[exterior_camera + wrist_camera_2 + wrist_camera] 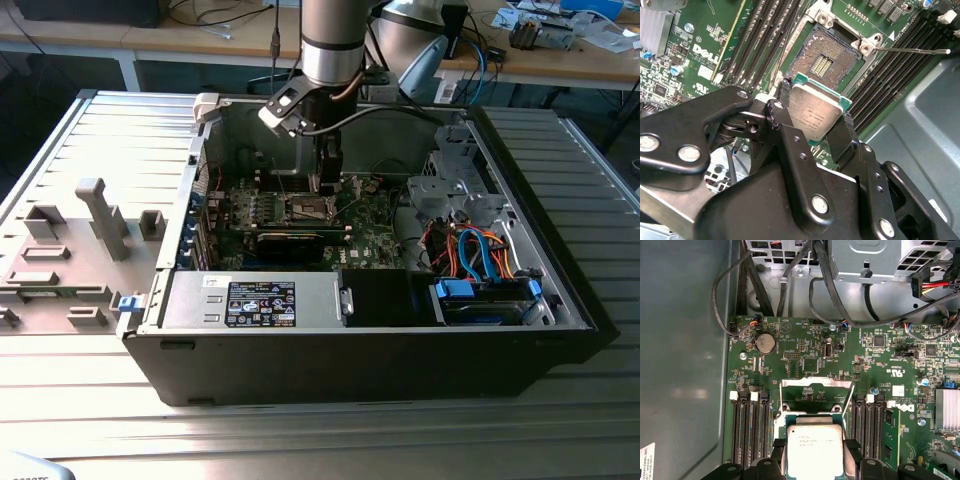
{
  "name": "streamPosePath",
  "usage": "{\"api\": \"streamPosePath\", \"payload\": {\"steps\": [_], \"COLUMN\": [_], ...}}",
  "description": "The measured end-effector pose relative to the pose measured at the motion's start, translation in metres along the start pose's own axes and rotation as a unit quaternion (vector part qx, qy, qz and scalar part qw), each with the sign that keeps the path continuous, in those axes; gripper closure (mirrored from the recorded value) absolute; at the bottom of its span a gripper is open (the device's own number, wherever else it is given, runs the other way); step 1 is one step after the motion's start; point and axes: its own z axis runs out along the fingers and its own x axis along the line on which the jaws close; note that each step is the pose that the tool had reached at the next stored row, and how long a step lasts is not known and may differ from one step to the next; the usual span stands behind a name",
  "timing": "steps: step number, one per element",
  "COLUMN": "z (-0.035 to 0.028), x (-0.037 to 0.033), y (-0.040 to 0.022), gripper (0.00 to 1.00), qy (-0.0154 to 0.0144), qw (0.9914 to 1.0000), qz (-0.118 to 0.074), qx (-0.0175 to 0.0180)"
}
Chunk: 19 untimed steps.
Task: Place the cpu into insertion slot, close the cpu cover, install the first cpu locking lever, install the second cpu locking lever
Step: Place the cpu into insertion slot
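a: where is the cpu (816, 112)?

b: pinched in the hand (815, 104). its two black fingers (782, 107) are closed on opposite edges of the chip. it's a flat square with a brushed silvery lid and a thin green rim showing around it. it's held up off the board, not seated.

a: and the insertion slot (822, 60)?

b: open and bare in the second wrist view. it's a dark square field of fine contacts inside a silver metal rim, and the chip's edge hangs close to one side of it.

a: is the cpu cover (817, 383) in the way?

b: no. in the first wrist view it stands raised just beyond the chip, a thin silver frame with an open middle. a locking lever (910, 50), a slim bright rod, is swung out sideways over the neighbouring slots.

a: how much room is there at the sides?

b: it's tight. long black memory slots (747, 430) run along both flanks of the socket, near the fingers. a finned silver heat sink (946, 410) sits further off on the green circuit board (805, 345), and dark cables (820, 270) loop along the board's far edge by the grey metal wall.

a: and the bigger picture?

b: in the exterior view the arm drops through the open top of the case (350, 365). the case walls are well apart from the hand. the case lies on a ribbed metal bench (300, 440).
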Motion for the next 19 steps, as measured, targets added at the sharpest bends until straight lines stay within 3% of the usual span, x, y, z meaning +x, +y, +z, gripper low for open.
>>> {"api": "streamPosePath", "payload": {"steps": [7,19], "z": [0.0029,0.0072], "x": [0.0007,0.001], "y": [-0.0047,-0.007], "gripper": [0.46,0.46], "qy": [0.0,0.0], "qw": [1.0,1.0], "qz": [0.0,0.0], "qx": [0.0,0.0]}}
